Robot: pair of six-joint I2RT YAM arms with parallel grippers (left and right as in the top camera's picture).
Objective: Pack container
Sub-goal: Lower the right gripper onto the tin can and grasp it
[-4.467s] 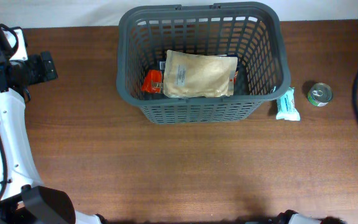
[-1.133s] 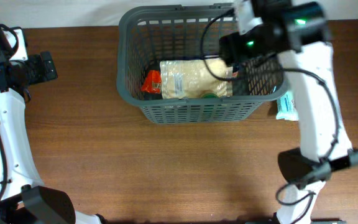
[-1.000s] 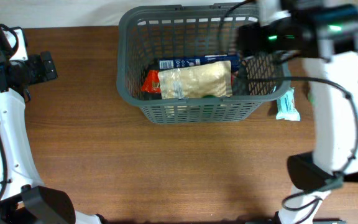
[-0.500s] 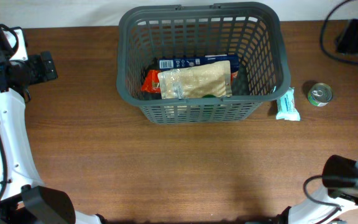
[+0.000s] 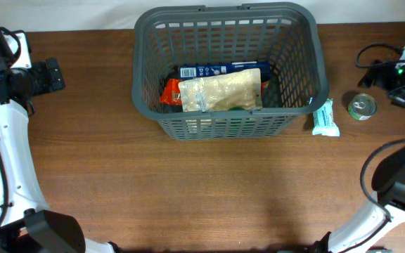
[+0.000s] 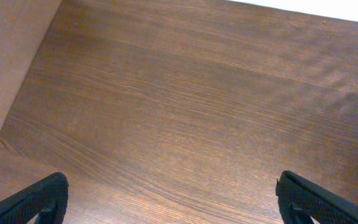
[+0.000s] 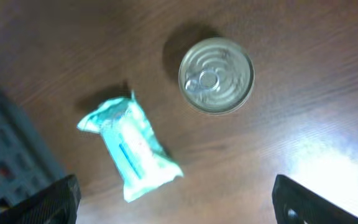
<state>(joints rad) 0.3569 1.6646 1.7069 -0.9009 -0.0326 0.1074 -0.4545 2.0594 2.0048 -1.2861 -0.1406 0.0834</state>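
— Wooden bench, brown. Where's the container?
— Upright, near the far edge. It holds a tan pouch, a blue packet and a red packet.
— Outside the container?
— A teal packet sits just beside its right wall, with a tin can farther right.
— Grippers?
— Left gripper is well left of the container, right gripper is over the can; both gape wide.

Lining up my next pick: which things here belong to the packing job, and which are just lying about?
Job: grey basket; beige pouch, blue packet and red packet inside; teal packet and tin can outside, likely next.
Lying about: nothing.
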